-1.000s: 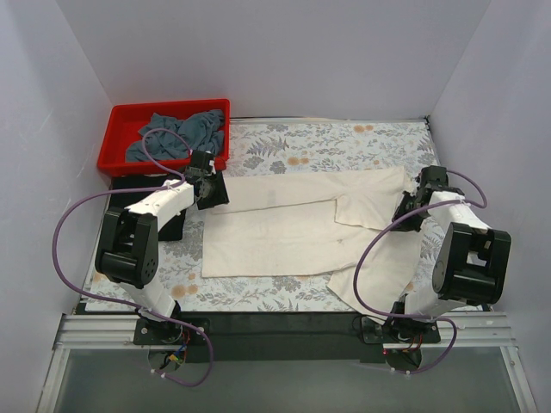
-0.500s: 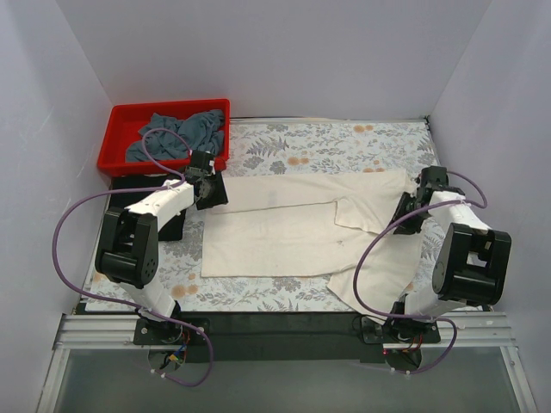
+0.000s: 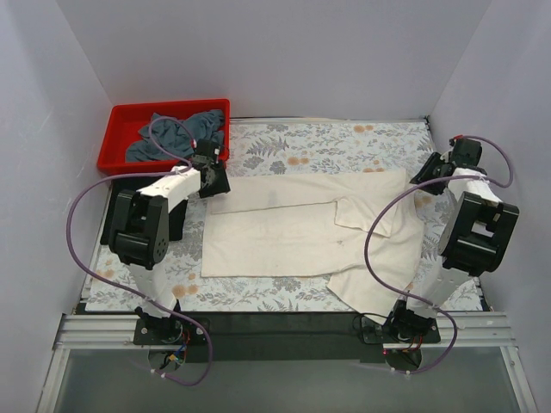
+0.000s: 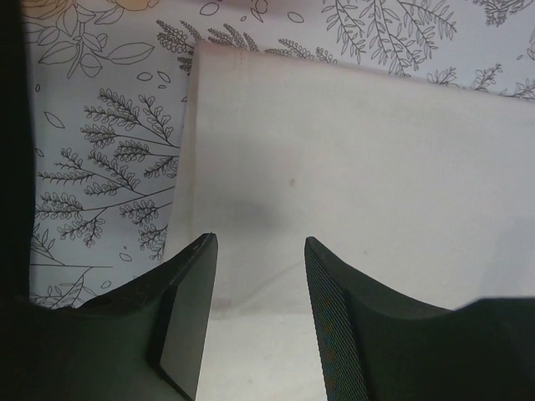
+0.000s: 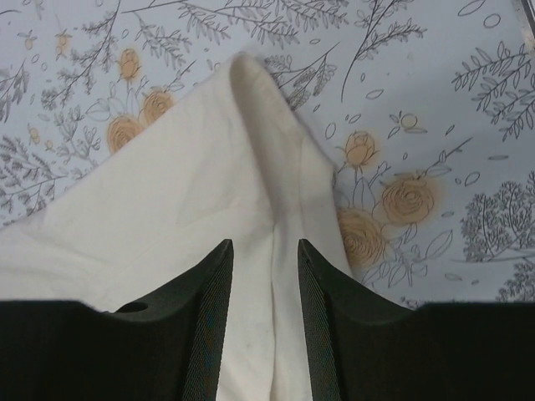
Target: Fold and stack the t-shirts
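Observation:
The cream-white t-shirt (image 3: pixel 293 228) lies spread across the floral tablecloth, with its far part folded over and a flap hanging toward the near edge. My left gripper (image 3: pixel 215 181) hovers open over its far-left corner; in the left wrist view the shirt (image 4: pixel 351 159) shows flat between the parted fingers of that gripper (image 4: pixel 257 242). My right gripper (image 3: pixel 428 178) stands open at the shirt's far-right corner. In the right wrist view a soft ridge of the cloth (image 5: pixel 209 167) lies below the open gripper (image 5: pixel 265 244), not pinched. A slate grey-blue t-shirt (image 3: pixel 176 133) sits crumpled in the bin. The black t-shirt is not clearly seen.
The red bin (image 3: pixel 120 146) stands at the back left, just behind the left gripper. A dark block (image 3: pixel 175 225) lies beside the left arm. White walls close in the table on three sides. The tablecloth (image 3: pixel 344 142) shows bare behind the shirt.
The right gripper has opened, let go of the shirt's right edge, and drawn back toward the far right corner. The left arm has shifted slightly toward the back.

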`<action>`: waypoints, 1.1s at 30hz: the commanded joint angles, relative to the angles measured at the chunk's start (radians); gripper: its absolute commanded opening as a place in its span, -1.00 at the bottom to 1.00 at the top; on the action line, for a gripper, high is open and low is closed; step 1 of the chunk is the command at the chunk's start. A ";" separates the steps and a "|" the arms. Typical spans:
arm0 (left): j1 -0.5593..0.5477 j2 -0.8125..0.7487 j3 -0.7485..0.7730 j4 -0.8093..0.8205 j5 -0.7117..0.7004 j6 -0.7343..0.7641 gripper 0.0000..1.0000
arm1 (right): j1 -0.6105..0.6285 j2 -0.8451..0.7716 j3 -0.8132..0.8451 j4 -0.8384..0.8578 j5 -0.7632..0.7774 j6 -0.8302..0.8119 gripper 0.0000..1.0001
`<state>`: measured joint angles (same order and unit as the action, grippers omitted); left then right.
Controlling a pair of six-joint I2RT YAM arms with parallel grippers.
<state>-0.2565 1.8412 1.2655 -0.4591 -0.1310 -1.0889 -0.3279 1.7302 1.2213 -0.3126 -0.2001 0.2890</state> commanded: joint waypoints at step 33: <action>-0.004 0.271 0.236 -0.030 0.068 -0.026 -0.12 | -0.077 0.440 0.346 0.293 -0.073 -0.077 -0.97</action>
<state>-0.2356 2.0476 1.4460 -0.4690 -0.0914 -1.1099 -0.3714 2.1498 1.4971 -0.0578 -0.3473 0.2649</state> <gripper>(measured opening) 0.438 0.020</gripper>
